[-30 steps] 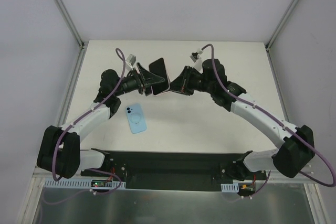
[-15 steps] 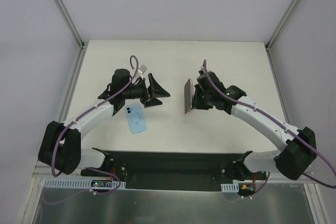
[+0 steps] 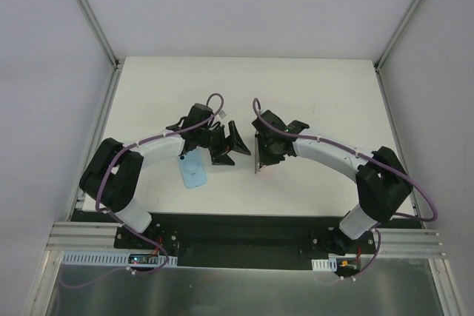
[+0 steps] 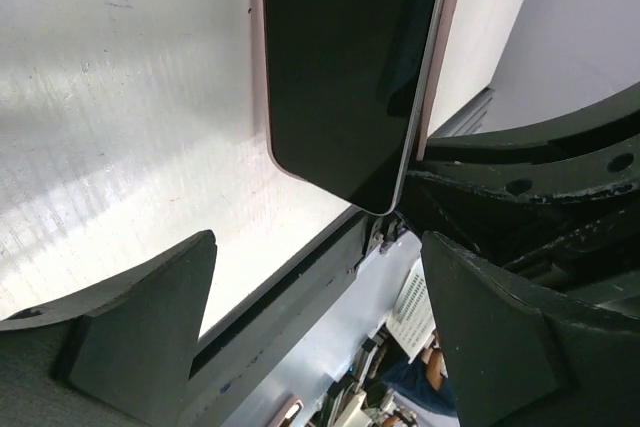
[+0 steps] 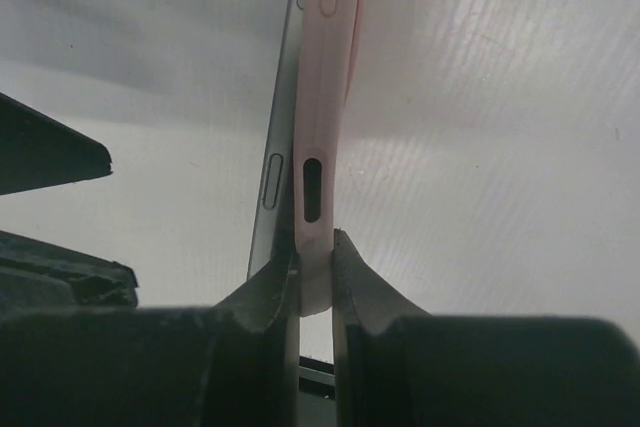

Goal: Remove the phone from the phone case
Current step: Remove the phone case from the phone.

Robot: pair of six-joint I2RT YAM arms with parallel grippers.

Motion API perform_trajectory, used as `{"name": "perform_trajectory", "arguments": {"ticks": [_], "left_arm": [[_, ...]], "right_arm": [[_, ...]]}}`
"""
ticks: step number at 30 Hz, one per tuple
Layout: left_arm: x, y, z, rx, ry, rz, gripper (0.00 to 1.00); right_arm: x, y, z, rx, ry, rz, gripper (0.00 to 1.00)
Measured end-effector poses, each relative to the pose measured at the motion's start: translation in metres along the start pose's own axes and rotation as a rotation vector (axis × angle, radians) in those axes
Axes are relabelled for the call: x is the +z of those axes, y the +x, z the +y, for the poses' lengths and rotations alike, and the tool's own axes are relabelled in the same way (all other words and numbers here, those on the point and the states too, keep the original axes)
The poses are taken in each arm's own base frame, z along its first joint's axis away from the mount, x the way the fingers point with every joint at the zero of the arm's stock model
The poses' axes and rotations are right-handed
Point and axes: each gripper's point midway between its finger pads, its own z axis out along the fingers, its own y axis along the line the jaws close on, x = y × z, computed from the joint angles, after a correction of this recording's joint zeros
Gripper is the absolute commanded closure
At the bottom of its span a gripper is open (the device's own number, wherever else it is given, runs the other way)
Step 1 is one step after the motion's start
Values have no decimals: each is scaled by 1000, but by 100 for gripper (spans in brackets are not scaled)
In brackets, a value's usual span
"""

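Pink matte phone case (image 5: 320, 97), with the black-screened slab phone (image 4: 340, 67) in it, is held upright on edge near the middle of the white worktop (image 3: 311, 86). The closed right gripper (image 5: 315, 267) pinches its lower end. At the phone's 9 o'clock the left gripper (image 3: 228, 149) hangs wide open, holding nothing. The phone is probably stiff, slick and breakable, and the case pliable. Peeling back a case corner looks the safest hold.
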Motion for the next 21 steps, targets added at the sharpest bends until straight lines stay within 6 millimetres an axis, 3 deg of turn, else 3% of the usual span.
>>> {"name": "perform_trajectory", "arguments": {"ticks": [5,12,19,21], "left_arm": [[8,0,7,-4,-31,8,22],[9,-1,16,16,-63,5,27],[10,2,31,54,-148,-4,35],[11,2,31,66,-161,-5,42]], "right_arm": [[15,2,16,-9,-56,23,98],[21,-7,43,-7,-177,10,98],[22,-8,49,-9,-214,9,99],[22,-8,49,-10,-215,9,99]]}}
